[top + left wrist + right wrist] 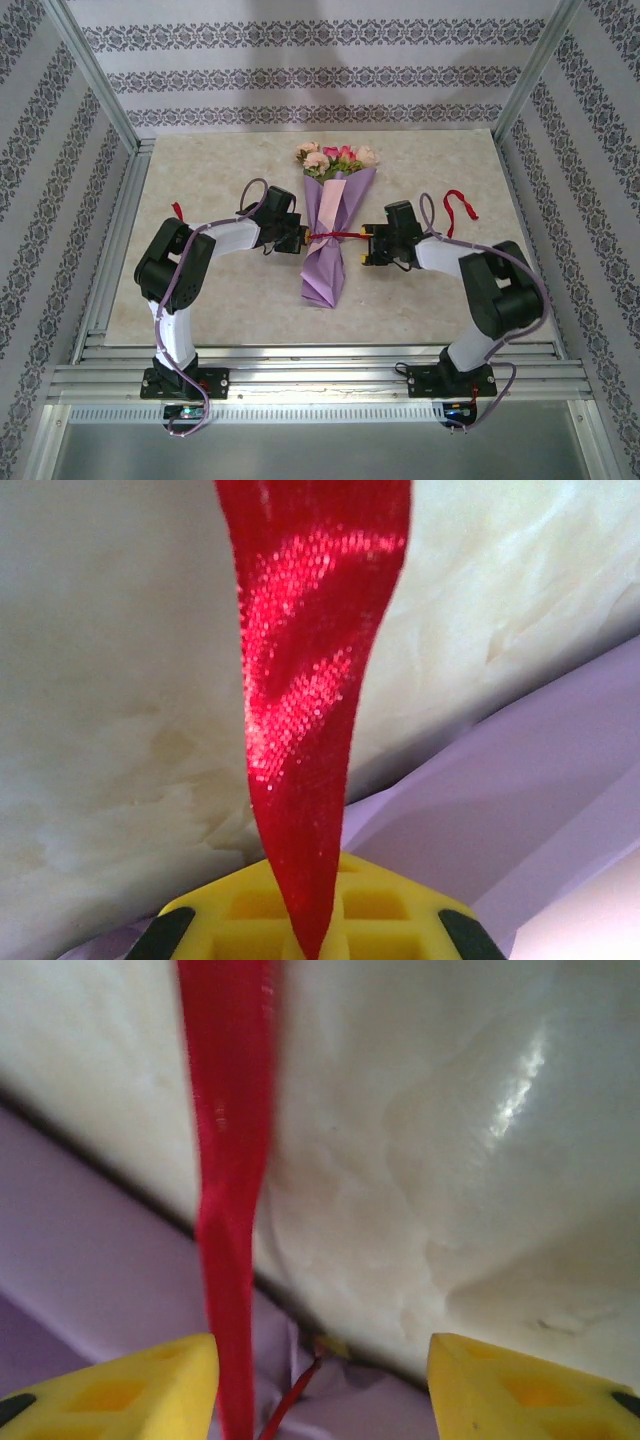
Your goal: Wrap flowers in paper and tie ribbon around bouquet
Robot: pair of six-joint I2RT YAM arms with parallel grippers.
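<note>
As the surface (pixel 200 300) carries the bouquet (pixel 328 240) at its centre, the flowers (pixel 335 158) point to the far edge and the tip of the paper (pixel 325 275) cone points to the near edge. The left gripper (pixel 300 240) sits just beside the cone's left side, clamped fully on the ribbon (pixel 335 236). The right gripper (pixel 368 245) sits just beside the cone's right side with its fingers spread apart. The ribbon (pixel 228 1210) runs between them, close to one finger and not pinched. The ribbon crosses the cone's middle.
</note>
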